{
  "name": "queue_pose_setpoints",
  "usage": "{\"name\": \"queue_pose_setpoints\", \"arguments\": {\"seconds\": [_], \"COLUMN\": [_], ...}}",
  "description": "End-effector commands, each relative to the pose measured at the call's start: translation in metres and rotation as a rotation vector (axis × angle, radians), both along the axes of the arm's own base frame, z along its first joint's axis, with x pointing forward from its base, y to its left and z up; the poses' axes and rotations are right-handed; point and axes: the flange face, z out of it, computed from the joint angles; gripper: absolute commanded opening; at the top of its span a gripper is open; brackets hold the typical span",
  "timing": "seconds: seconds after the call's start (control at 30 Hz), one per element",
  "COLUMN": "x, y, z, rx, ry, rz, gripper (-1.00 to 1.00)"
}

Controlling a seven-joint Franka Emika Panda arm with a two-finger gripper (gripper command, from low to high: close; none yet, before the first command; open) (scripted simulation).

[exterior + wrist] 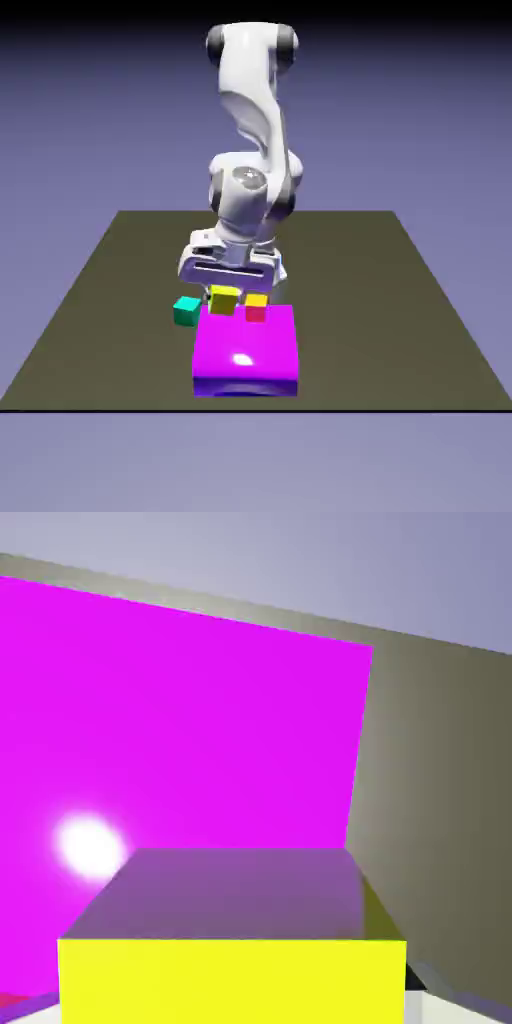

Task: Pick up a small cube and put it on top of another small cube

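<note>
So the yellow cube is pinched in the gripper, teal cube near it at about eight o'clock in the exterior view. Magenta block is seen around five o'clock; contact with it can't really be made out.

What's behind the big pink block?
On the rear edge of the large magenta block, toward the robot, you can see a small cube with a yellow top and red front. The table right behind the block is hidden.
</note>
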Motion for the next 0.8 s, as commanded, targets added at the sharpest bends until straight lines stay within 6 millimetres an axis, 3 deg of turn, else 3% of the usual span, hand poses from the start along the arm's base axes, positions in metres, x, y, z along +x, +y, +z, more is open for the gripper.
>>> {"name": "queue_pose_setpoints", "arguments": {"seconds": [0.0, 0.17, 0.27, 0.3, 0.37, 0.67, 0.7, 0.73, 0.77], "x": [-0.014, -0.088, -0.131, -0.142, -0.143, -0.148, -0.149, -0.149, -0.149], "y": [-0.015, -0.07, -0.085, -0.077, -0.076, -0.074, -0.074, -0.074, -0.074], "z": [-0.001, -0.01, -0.021, -0.036, -0.038, -0.106, -0.107, -0.107, -0.107], "rx": [0.011, 0.103, 0.177, 0.191, 0.192, 0.193, 0.192, 0.192, 0.192], "ry": [0.001, -0.006, -0.024, 0.014, 0.018, 0.018, 0.018, 0.018, 0.018], "rz": [-0.034, -0.194, -0.279, -0.255, -0.252, -0.252, -0.252, -0.252, -0.252], "gripper": [-1.0, -1.0, -1.0, -1.0, -1.0, -1.0, -1.0, 1.0, 1.0]}}
